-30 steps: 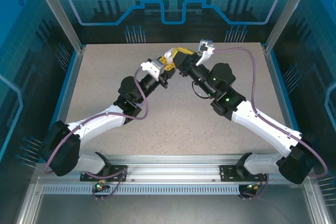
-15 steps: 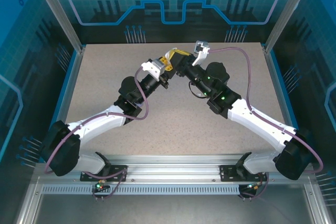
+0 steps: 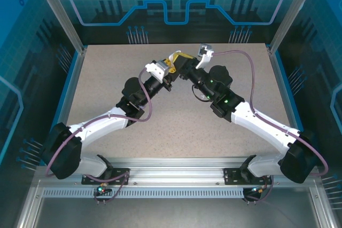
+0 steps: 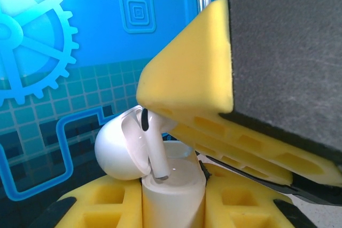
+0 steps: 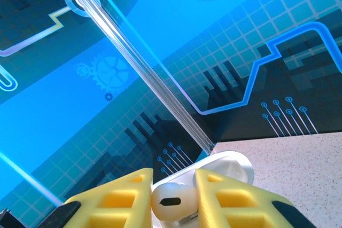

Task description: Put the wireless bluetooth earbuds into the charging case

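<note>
Grip of the left gripper (image 4: 172, 206) is firm: its two yellow fingers are closed on the charging case (image 4: 173, 196), which stands upright between them. The case is white and round. Its lid (image 4: 117, 153) is swung open and hangs at the left edge of the case.

Directly above the mouth of the case is one white earbud (image 4: 152, 142), with the stem pointing down. The tip of the stem is at the rim of the opening; I cannot tell if it touches the inside or is just over it. The head of the bud is higher than the case. A yellow finger (image 4: 187, 84) of the right gripper (image 5: 170, 197) reaches in from the upper right of the case and lies against this head.

From the right wrist, the right gripper has its fingers drawn close together on the white earbud. The rounded head, with a dark oval slot, sits pinched between them. A white part of the case shows just behind the bud, a little to its right.

From above, the left arm comes to the case from its left and the right arm from its right, over the speckled table (image 3: 107, 94).

Behind the case, the blue wall (image 4: 53, 52) carries printed drawings: gear wheels, nested squares, a fine grid and circuit-like lines.
</note>
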{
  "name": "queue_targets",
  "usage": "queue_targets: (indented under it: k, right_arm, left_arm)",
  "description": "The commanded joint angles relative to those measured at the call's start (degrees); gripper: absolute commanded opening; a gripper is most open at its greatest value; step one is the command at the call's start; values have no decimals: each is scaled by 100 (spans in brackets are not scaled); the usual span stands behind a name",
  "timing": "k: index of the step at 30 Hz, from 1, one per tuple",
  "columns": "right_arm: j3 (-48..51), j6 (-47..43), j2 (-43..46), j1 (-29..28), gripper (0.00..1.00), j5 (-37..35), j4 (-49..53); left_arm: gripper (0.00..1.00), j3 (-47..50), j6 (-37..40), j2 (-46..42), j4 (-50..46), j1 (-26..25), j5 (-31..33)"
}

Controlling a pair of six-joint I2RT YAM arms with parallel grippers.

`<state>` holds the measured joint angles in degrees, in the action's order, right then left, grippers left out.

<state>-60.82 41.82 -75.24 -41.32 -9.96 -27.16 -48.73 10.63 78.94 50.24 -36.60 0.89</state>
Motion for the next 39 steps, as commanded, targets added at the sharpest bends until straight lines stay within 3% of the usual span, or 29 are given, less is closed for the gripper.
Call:
queue_targets:
  k: [1,14,32,39]
  right_arm:
    - [130,115,38,-69,23,20,-44]
    - [262,58,263,-86,22,45,170]
    - [-199,230,-252,-106,20,172,975]
    - [-244,233,-166,-94,36,-38,1139]
  left_arm:
    - [0,-308,35,-9,299,-44,84]
    - [0,-343,55,-1,239,-46,95]
    - [0,-339,26,-45,197,-53,70]
    - [0,-319,1,-71,184,-52,46]
